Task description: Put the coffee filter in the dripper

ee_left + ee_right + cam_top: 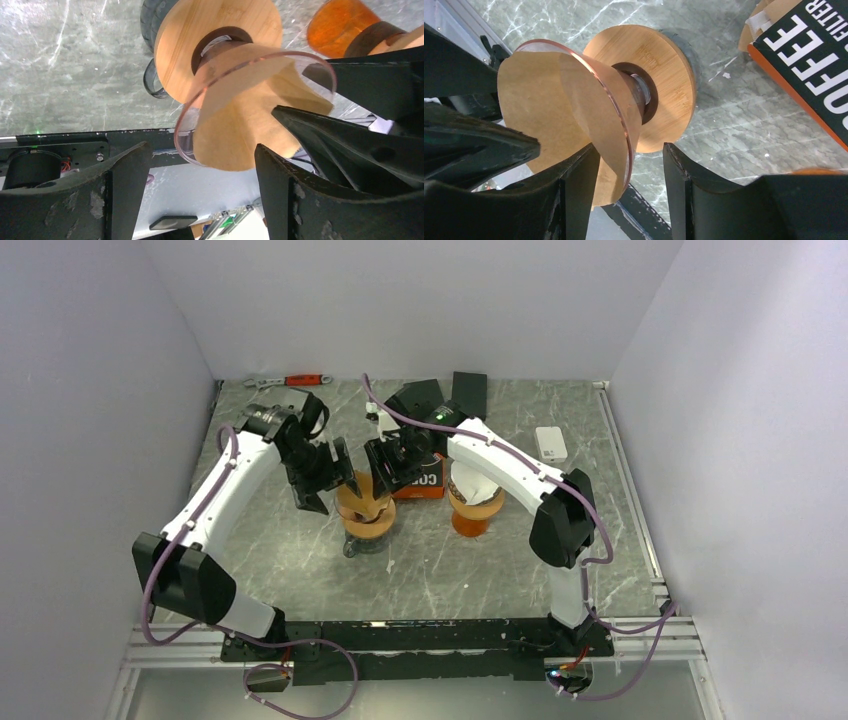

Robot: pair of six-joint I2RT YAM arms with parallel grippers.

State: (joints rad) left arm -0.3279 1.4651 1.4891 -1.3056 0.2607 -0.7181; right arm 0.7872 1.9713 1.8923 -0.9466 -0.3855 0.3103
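Note:
A clear glass dripper (365, 512) with a round wooden collar (200, 40) stands mid-table. A brown paper coffee filter (250, 115) sits inside its cone, one edge folded over the rim (596, 120). My left gripper (330, 478) is open at the dripper's left side, its jaws (200, 200) wide apart just off the rim and holding nothing. My right gripper (392, 465) is open at the dripper's right side; its jaws (629, 185) straddle the rim and the filter's edge, with the left finger (574, 200) against the paper.
A second orange dripper (474, 505) with a white filter stands to the right. An orange-and-black coffee filter box (424, 480) lies behind. A white device (551, 443), black items (468, 390) and an orange-handled tool (300, 380) lie further back.

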